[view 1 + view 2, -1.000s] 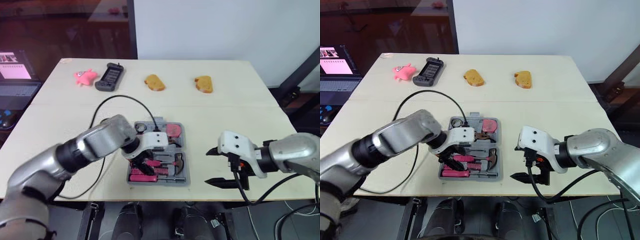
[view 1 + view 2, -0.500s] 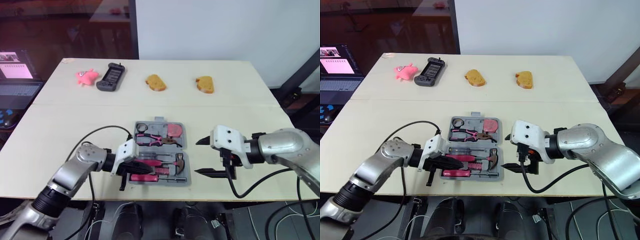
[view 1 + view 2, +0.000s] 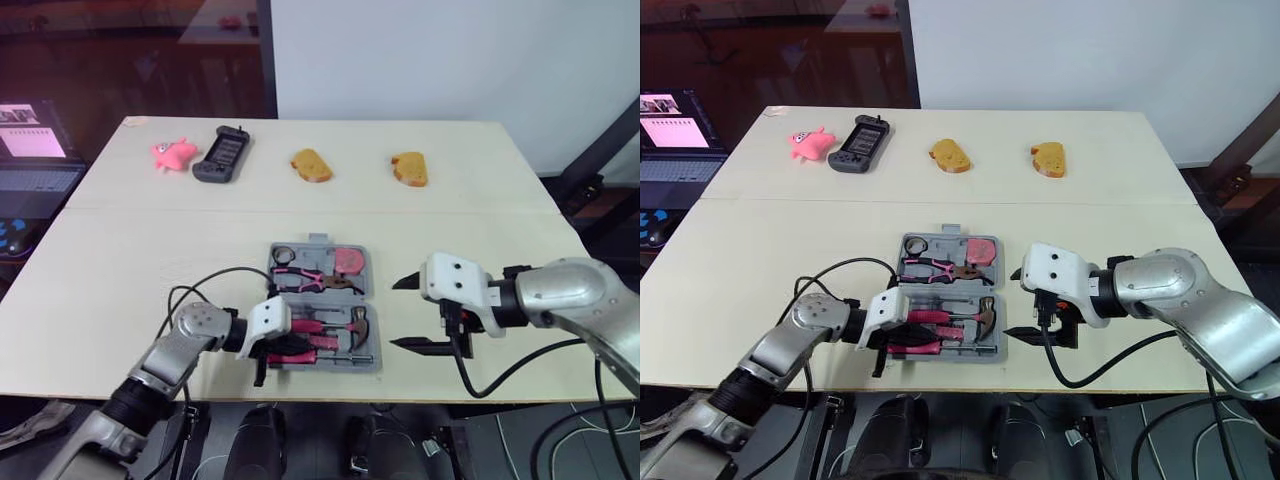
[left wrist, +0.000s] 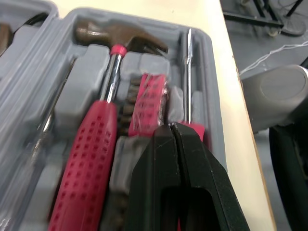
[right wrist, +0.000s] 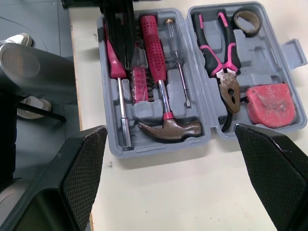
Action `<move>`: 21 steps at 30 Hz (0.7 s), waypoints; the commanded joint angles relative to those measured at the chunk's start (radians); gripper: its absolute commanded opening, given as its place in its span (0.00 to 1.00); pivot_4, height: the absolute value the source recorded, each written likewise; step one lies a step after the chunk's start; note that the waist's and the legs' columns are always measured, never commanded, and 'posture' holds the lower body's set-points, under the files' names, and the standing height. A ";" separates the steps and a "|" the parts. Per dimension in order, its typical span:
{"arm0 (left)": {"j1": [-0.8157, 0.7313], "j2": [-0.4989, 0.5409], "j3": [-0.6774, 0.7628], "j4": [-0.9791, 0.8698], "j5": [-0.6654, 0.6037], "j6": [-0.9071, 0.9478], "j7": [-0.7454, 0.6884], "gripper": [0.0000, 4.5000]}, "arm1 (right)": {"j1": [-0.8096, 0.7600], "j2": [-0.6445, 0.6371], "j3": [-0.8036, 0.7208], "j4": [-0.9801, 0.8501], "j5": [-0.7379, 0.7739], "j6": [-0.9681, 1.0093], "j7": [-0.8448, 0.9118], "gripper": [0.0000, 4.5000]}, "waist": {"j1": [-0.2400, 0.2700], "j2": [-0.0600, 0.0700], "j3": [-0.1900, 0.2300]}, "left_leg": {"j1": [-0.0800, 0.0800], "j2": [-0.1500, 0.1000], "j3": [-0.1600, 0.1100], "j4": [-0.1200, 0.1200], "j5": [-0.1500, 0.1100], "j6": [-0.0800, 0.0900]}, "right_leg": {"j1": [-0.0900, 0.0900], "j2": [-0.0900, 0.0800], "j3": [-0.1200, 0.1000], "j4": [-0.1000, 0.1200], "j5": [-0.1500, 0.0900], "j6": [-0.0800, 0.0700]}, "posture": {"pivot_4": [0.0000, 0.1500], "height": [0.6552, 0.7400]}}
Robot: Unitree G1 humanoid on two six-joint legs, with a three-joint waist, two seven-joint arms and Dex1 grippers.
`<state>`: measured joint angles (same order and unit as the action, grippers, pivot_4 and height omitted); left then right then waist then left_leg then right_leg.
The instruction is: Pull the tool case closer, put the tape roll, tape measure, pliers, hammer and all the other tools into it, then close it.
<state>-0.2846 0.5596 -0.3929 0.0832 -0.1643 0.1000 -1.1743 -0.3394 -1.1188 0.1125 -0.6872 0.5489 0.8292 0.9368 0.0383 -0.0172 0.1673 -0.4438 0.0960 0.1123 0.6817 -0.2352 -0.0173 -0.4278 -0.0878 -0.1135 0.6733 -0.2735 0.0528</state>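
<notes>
Right wrist view | grey tool case open on counter, ahead of right end effector, fingers wide apart | pink-handled hammer, pliers, red tape measure inside | left end effector fingers together, beside hammer handle

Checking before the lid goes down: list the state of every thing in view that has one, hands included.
Grey plastic tool case: open, halves lying flat.
Left hand: shut, tips inside the case beside the hammer handle.
Right hand: open, empty, beside the case.
Pink-handled hammer: lying in its slot.
Black-and-pink pliers: closed, seated in the case.
Dark tape roll: in a corner pocket.
Red tape measure: in the case, by the pliers' nose.
</notes>
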 commanded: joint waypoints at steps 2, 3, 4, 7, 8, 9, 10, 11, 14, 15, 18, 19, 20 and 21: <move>0.031 0.003 -0.032 0.027 0.051 -0.046 -0.012 0.01 | 0.020 -0.001 -0.033 -0.016 -0.019 -0.017 -0.003 1.00 | 0.000 0.000 0.000 | 0.000 0.000 0.000 0.000 0.000 0.000 | 0.000 0.000 0.000 0.000 0.000 0.000 | 1.00 0.75; 0.034 0.005 -0.030 0.030 0.054 -0.053 -0.012 0.01 | 0.023 0.002 -0.032 -0.014 -0.022 -0.018 -0.005 1.00 | -0.001 0.001 0.000 | 0.000 0.000 0.000 0.000 0.000 0.000 | 0.000 0.000 0.000 0.000 0.000 0.000 | 1.00 0.75; 0.037 0.006 -0.025 0.030 0.052 -0.056 -0.011 0.01 | 0.025 0.005 -0.031 -0.011 -0.026 -0.021 -0.006 1.00 | -0.001 0.001 -0.001 | 0.000 0.000 0.000 0.000 0.000 0.000 | 0.000 0.000 0.000 0.000 0.000 0.000 | 1.00 0.75; 0.050 0.019 -0.026 0.019 0.065 -0.081 -0.014 0.01 | 0.027 0.011 -0.026 -0.005 -0.036 -0.030 -0.006 1.00 | -0.001 0.002 -0.001 | 0.000 0.000 0.000 0.000 0.000 0.000 | 0.000 0.000 0.000 0.000 0.000 0.000 | 1.00 0.75; 0.059 0.025 -0.032 0.014 0.076 -0.096 -0.016 0.01 | 0.025 0.013 -0.023 -0.001 -0.039 -0.032 -0.005 1.00 | -0.001 0.002 -0.001 | 0.000 0.000 0.000 0.000 0.000 0.000 | 0.000 0.000 0.000 0.000 0.000 0.000 | 1.00 0.75; 0.066 0.028 -0.035 0.010 0.080 -0.105 -0.017 0.01 | 0.024 0.015 -0.021 0.002 -0.042 -0.035 -0.005 1.00 | -0.001 0.003 -0.002 | 0.000 0.000 0.000 0.000 0.000 0.000 | 0.000 0.000 0.000 0.000 0.000 0.000 | 1.00 0.75; 0.072 0.026 -0.030 0.005 0.075 -0.105 -0.011 0.01 | 0.023 0.021 -0.021 0.007 -0.043 -0.038 -0.007 1.00 | -0.001 0.003 -0.002 | 0.000 0.000 0.000 -0.001 0.000 0.000 | 0.000 0.000 0.000 0.000 0.000 0.000 | 1.00 0.75; 0.074 0.023 -0.020 -0.001 0.066 -0.099 -0.005 0.01 | 0.024 0.029 -0.023 0.015 -0.045 -0.042 -0.011 1.00 | -0.001 0.004 -0.002 | 0.001 0.000 0.000 -0.001 0.000 0.000 | 0.000 0.000 0.000 0.000 0.000 0.000 | 1.00 0.75; 0.068 0.017 0.041 -0.025 0.011 -0.060 0.012 0.01 | 0.041 0.048 -0.039 0.046 -0.031 -0.050 -0.002 1.00 | -0.001 0.004 -0.002 | 0.001 0.000 0.000 -0.001 0.000 0.000 | 0.000 0.000 0.000 0.000 0.000 0.000 | 1.00 0.75; 0.064 0.027 0.067 -0.040 -0.009 -0.057 0.009 0.01 | 0.055 0.050 -0.048 0.056 -0.030 -0.054 0.002 1.00 | 0.001 0.004 -0.002 | 0.001 0.000 0.000 0.000 0.000 0.000 | 0.000 0.000 0.000 0.000 0.000 0.000 | 1.00 0.75; 0.047 0.080 0.159 -0.083 -0.063 -0.021 0.007 0.01 | 0.127 0.033 -0.068 0.089 -0.054 -0.104 0.027 1.00 | -0.001 0.003 -0.002 | 0.000 0.000 0.000 -0.001 0.000 0.000 | 0.000 0.000 0.000 0.000 0.000 0.000 | 1.00 0.75; 0.040 0.100 0.199 -0.096 -0.086 -0.001 0.013 0.01 | 0.153 0.031 -0.077 0.102 -0.061 -0.122 0.032 1.00 | -0.001 0.004 -0.002 | 0.000 0.000 0.000 -0.001 0.000 0.000 | 0.000 0.000 0.000 0.000 0.000 0.000 | 1.00 0.75; 0.033 0.118 0.235 -0.105 -0.103 0.013 0.019 0.01 | 0.173 0.036 -0.086 0.118 -0.068 -0.139 0.033 1.00 | -0.001 0.004 -0.002 | 0.000 0.001 -0.001 -0.001 0.000 0.000 | 0.000 0.000 0.000 0.000 0.000 0.000 | 1.00 0.75; 0.029 0.137 0.265 -0.109 -0.117 0.025 0.018 0.01 | 0.186 0.040 -0.086 0.137 -0.087 -0.162 0.031 1.00 | -0.001 0.004 -0.002 | 0.000 0.001 -0.001 -0.001 0.000 0.000 | 0.000 0.000 0.000 0.000 0.000 0.000 | 1.00 0.75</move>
<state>-0.2418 0.6778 -0.1937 0.0184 -0.2378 0.1086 -1.1607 -0.1566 -1.0767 0.0637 -0.5598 0.4846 0.7105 0.9626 0.0371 -0.0136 0.1653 -0.4436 0.0967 0.1118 0.6810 -0.2354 -0.0170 -0.4281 -0.0874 -0.1137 0.6733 -0.2735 0.0527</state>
